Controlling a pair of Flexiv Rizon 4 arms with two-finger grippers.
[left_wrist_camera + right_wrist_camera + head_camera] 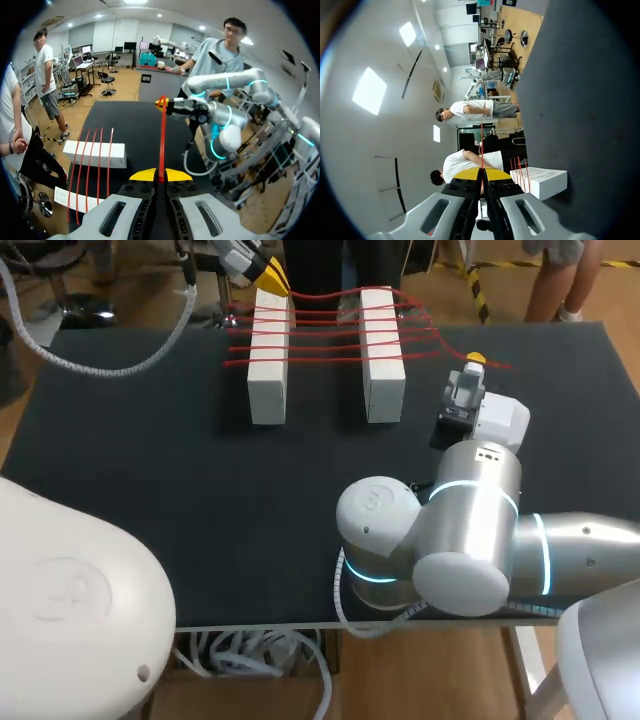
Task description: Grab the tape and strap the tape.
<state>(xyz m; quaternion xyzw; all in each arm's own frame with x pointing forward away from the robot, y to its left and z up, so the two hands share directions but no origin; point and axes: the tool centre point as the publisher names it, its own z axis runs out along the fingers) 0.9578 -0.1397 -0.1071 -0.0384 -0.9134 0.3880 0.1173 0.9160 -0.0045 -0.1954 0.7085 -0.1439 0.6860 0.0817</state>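
Tape (162, 135) runs between left claw (161, 176) and right claw (481, 175), both pinching it.

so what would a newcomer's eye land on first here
The red tape, strung in several lines across two white blocks at the far middle of the black table. One strand runs slack between the left gripper, at the left block's far end, and the right gripper, right of the blocks; both are shut on it.

A black bench (150, 470) carried two long white blocks near its far edge. The left block (268, 390) and the right block (383, 390) lay parallel, well apart.
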